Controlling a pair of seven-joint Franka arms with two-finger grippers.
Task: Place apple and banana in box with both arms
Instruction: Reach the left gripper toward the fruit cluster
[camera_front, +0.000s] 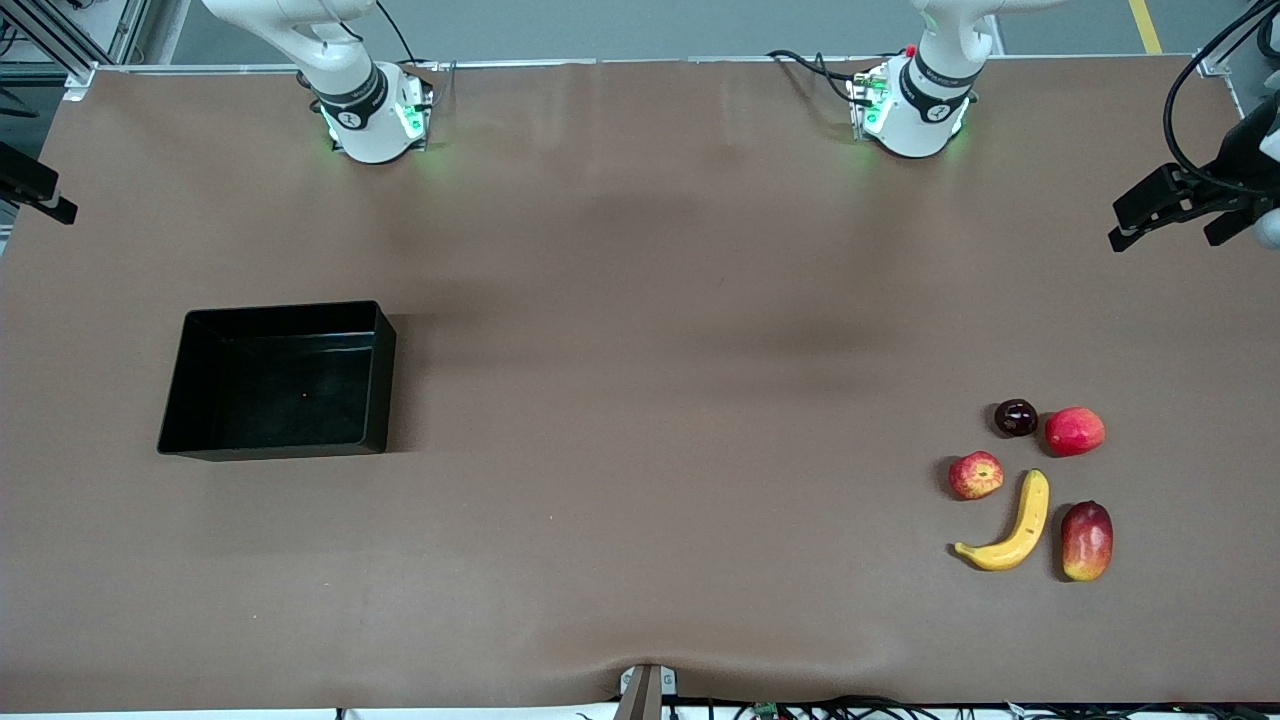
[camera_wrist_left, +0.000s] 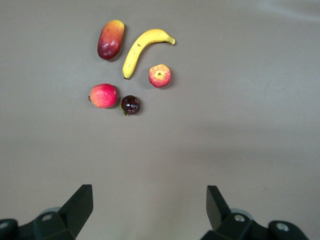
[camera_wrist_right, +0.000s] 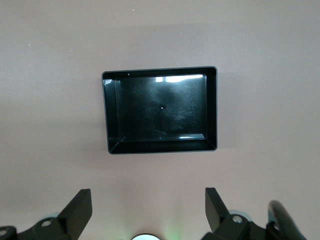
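Note:
The apple (camera_front: 976, 475), red with yellow streaks, lies at the left arm's end of the table, beside the curved yellow banana (camera_front: 1020, 525). Both show in the left wrist view, the apple (camera_wrist_left: 160, 75) and the banana (camera_wrist_left: 142, 47). The black box (camera_front: 270, 390) stands empty at the right arm's end and shows in the right wrist view (camera_wrist_right: 161, 145). My left gripper (camera_wrist_left: 150, 188) is open and empty, high over bare table short of the fruits. My right gripper (camera_wrist_right: 148, 190) is open and empty, high over bare table short of the box. Both grippers show in the front view.
A red-yellow mango-like fruit (camera_front: 1087, 540) lies beside the banana. A plain pinkish-red fruit (camera_front: 1075, 431) and a small dark fruit (camera_front: 1016, 417) lie farther from the front camera than the apple. My black grippers are at the table's two ends (camera_front: 1170, 205), (camera_front: 30, 185).

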